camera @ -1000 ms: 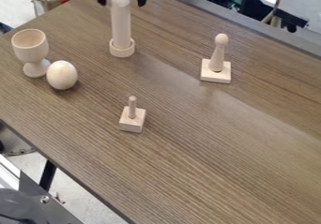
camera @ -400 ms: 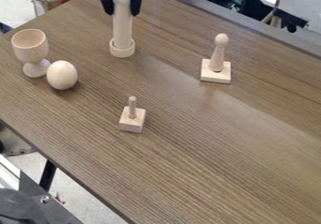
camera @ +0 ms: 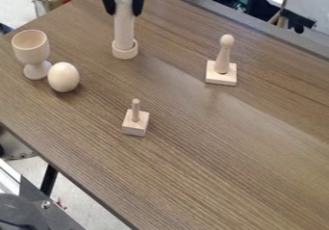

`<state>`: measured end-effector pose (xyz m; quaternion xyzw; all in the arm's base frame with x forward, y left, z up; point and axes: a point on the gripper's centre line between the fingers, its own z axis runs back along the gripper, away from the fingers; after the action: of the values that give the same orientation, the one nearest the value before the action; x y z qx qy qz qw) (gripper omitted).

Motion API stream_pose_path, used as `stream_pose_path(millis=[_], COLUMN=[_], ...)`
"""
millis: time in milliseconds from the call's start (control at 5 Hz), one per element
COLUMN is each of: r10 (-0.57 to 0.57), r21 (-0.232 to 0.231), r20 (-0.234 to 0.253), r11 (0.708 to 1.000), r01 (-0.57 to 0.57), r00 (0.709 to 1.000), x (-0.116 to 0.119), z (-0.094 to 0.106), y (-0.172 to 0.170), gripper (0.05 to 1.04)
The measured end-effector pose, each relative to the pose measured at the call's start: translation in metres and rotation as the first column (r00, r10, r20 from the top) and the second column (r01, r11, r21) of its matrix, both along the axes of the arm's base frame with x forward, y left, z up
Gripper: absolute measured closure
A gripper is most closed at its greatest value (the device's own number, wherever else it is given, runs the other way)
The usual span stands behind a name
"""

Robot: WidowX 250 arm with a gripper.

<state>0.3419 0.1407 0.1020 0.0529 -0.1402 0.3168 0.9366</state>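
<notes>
The black gripper (camera: 124, 6) is at the top edge, left of centre, shut on the upper end of an upright wooden rod (camera: 124, 29), one finger against each side. The rod's foot stands in a low round wooden ring (camera: 125, 52) on the table. To its left are a wooden goblet (camera: 30, 46) and a wooden egg (camera: 63, 77), close beside each other. A small square block with a thin peg (camera: 135, 123) stands near the middle. Farther right stands a square base (camera: 221, 76) carrying a tapered, ball-topped peg (camera: 223, 56).
The brown wooden table (camera: 212, 161) has its lower left edge running diagonally down to the bottom. A dark grey metal part (camera: 38, 210) lies beyond that edge. A cardboard box (camera: 55, 0) is behind the far left corner, and a grey rail (camera: 257, 29) borders the far side.
The gripper has come down around the rod's top and its fingers have drawn together onto it. The rod's top leaned slightly right, then back left. The other objects are unmoved.
</notes>
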Motion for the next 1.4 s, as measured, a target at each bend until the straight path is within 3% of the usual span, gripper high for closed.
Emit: stream_pose_path(millis=[400,800,1200,1400], r10=[0.018,0.033,-0.053,-0.059], r21=[0.030,-0.009,0.048,0.055], r20=[0.084,0.206,0.150,0.151], r11=[0.999,0.999,0.998,0.997], r01=[-0.020,-0.032,0.046,0.051], r00=[0.996,0.978,0.987,0.987], x=[0.006,0.008,0.018,0.020], z=[0.044,0.086,0.086,0.086], y=[0.002,-0.012,-0.044,-0.050], gripper=[0.532,0.532,0.532,0.532])
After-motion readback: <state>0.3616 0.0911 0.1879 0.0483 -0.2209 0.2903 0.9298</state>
